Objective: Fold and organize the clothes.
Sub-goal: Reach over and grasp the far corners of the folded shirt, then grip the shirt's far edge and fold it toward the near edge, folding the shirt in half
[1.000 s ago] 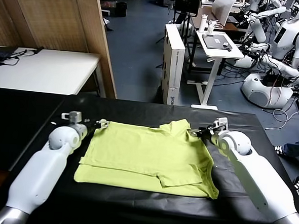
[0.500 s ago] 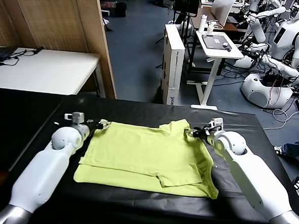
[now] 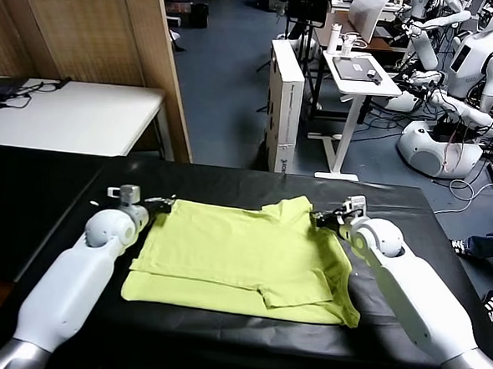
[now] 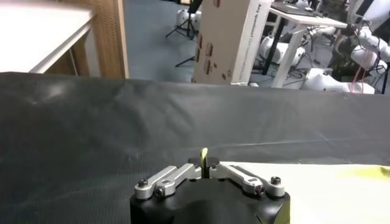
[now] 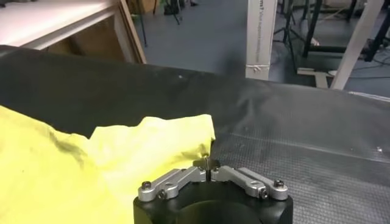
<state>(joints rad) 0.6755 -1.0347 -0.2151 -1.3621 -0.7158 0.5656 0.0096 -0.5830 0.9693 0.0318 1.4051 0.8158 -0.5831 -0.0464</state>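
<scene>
Lime-green T-shirt lies flat on black worktop, plain side up, near edge folded over. Far corners pinched: left hand & right hand, both closed on cloth.

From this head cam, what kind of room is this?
Probably a robotics lab: white humanoid robots parked in the far corner, a white standing desk behind, and a black cloth-covered table carrying a lime yellow-green T-shirt as a test piece.
</scene>
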